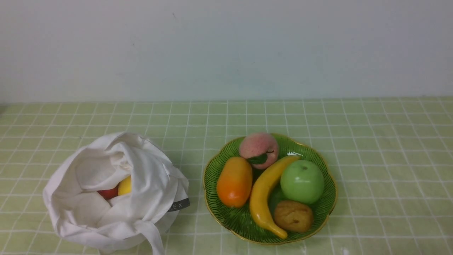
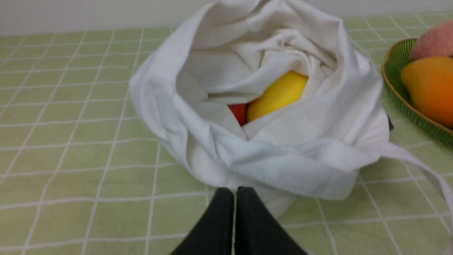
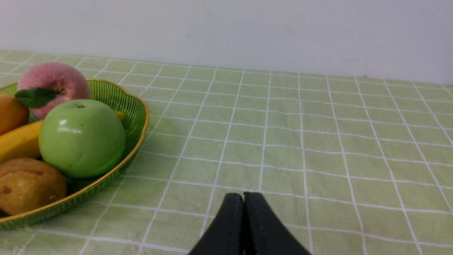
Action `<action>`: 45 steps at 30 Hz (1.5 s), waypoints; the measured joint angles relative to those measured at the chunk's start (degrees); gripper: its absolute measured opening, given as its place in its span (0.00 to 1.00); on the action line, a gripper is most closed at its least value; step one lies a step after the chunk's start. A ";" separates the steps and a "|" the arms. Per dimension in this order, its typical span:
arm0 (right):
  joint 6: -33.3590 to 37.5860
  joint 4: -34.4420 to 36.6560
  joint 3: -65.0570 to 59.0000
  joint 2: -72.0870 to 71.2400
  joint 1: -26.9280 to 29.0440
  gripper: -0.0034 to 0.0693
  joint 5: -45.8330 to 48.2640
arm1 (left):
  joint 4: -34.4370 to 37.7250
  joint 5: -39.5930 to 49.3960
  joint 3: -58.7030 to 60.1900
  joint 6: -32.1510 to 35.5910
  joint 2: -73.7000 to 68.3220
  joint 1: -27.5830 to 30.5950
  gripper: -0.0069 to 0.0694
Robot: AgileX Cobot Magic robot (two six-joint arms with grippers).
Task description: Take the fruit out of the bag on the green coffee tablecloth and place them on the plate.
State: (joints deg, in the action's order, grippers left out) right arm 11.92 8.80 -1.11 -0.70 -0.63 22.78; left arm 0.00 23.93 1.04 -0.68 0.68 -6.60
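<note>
The white cloth bag (image 1: 116,193) sits open on the green checked tablecloth (image 1: 371,148) at the left. A yellow fruit (image 1: 125,185) and a red fruit (image 1: 108,193) show inside it, also in the left wrist view (image 2: 277,95) (image 2: 238,111). The green gold-rimmed plate (image 1: 318,212) to its right holds the pink peach (image 1: 258,148) with a leaf. My left gripper (image 2: 235,193) is shut and empty, low in front of the bag. My right gripper (image 3: 243,198) is shut and empty over bare cloth right of the plate (image 3: 136,117). Neither gripper shows in the front view.
The plate also holds an orange mango (image 1: 234,181), a banana (image 1: 263,193), a green apple (image 1: 302,181) and a brown fruit (image 1: 293,216). The bag's strap (image 2: 421,170) trails toward the plate. A pale wall (image 1: 226,46) stands behind the table.
</note>
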 joint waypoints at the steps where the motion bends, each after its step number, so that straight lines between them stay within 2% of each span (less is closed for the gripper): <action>1: 0.00 0.00 0.00 0.00 0.00 0.03 0.00 | 0.00 -0.55 0.14 -0.22 0.00 0.06 0.08; 45: 0.00 0.00 0.00 0.00 0.00 0.03 0.00 | 0.00 -1.73 0.43 -0.36 0.00 0.64 0.08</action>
State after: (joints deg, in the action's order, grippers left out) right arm 11.92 8.80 -1.11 -0.70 -0.63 22.78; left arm 0.00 22.20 1.47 -1.04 0.68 -5.96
